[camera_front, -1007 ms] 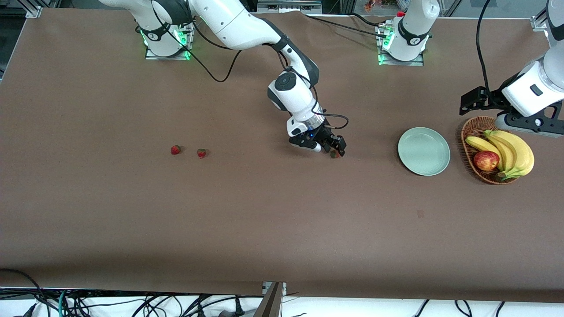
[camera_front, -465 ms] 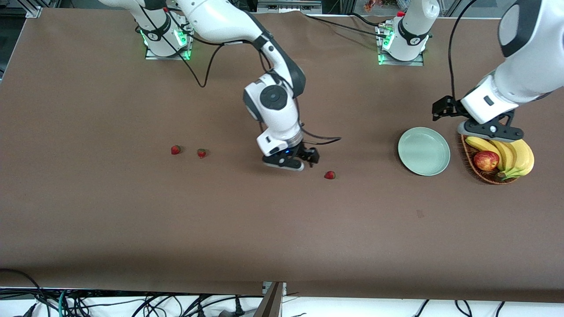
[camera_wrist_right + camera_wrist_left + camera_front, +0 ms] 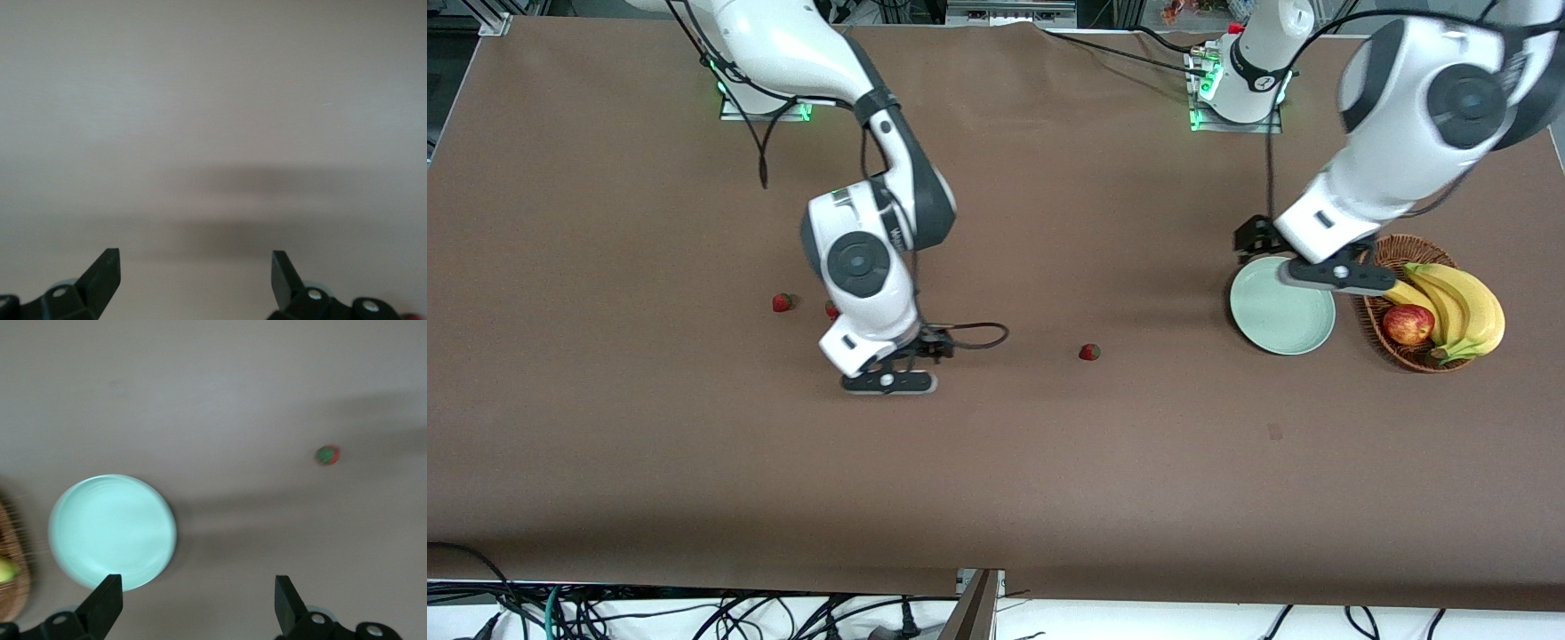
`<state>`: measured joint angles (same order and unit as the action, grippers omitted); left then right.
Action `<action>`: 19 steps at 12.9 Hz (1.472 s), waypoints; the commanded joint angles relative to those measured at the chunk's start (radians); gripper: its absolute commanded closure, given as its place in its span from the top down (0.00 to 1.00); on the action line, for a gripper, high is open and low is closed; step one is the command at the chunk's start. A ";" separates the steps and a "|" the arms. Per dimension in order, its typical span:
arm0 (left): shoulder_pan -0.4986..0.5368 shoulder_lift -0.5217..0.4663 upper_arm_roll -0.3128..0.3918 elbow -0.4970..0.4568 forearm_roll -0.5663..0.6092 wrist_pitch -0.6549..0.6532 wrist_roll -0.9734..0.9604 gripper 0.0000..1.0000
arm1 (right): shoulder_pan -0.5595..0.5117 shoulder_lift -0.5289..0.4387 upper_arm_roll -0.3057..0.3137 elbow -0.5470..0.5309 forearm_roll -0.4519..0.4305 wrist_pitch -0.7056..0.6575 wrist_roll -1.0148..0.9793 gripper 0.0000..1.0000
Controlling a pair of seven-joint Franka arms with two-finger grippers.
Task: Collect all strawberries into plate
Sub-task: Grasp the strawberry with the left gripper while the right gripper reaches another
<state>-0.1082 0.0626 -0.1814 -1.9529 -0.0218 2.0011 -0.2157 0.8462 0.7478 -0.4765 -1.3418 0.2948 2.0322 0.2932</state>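
Red strawberries (image 3: 1089,353) are scattered on the brown tabletop (image 3: 1049,462), well apart from the mint plate (image 3: 1272,320). Spread, empty fingers are shown only by the wrist views: the left tool (image 3: 193,603) over the plate's edge, the right tool (image 3: 193,277) over bare tabletop.

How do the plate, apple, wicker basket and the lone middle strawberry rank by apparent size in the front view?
1. Wicker basket, roughly matching the plate
2. Plate
3. Apple
4. Strawberry
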 commanded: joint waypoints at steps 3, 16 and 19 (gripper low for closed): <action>-0.011 0.253 -0.134 0.037 0.013 0.289 -0.210 1.00 | 0.019 -0.238 -0.106 -0.461 -0.005 0.132 -0.315 1.00; -0.079 0.687 -0.187 0.279 0.411 0.423 -0.639 1.00 | 0.014 -0.320 -0.145 -0.916 0.170 0.467 -0.471 0.82; -0.090 0.691 -0.188 0.273 0.399 0.423 -0.646 1.00 | 0.010 -0.291 -0.143 -0.912 0.251 0.473 -0.561 0.75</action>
<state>-0.1858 0.7407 -0.3655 -1.7025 0.3576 2.4284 -0.8379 0.8535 0.4573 -0.6206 -2.2290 0.4772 2.4755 -0.1928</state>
